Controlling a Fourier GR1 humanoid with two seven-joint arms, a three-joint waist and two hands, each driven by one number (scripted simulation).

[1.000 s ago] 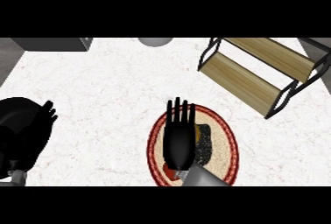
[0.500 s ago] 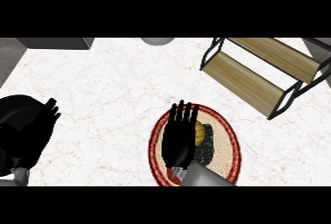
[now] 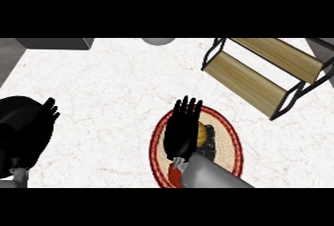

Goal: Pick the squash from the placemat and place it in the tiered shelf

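Off to the edges of my counter

I see a white marbled counter [image 3: 117, 84], a grey round object [image 3: 158, 41] at its far edge, and a dark grey block [image 3: 55, 43] far left.

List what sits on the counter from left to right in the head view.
Left hand, resting open at the left edge → right hand, open above the placemat → squash just right of that hand → tiered shelf.

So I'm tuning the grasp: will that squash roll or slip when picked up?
Probably. The squash looks rounded, so a nudge may roll it across the flat placemat. It seems rigid. The right hand, fingers straight, hides most of it, so surface grip is unclear.
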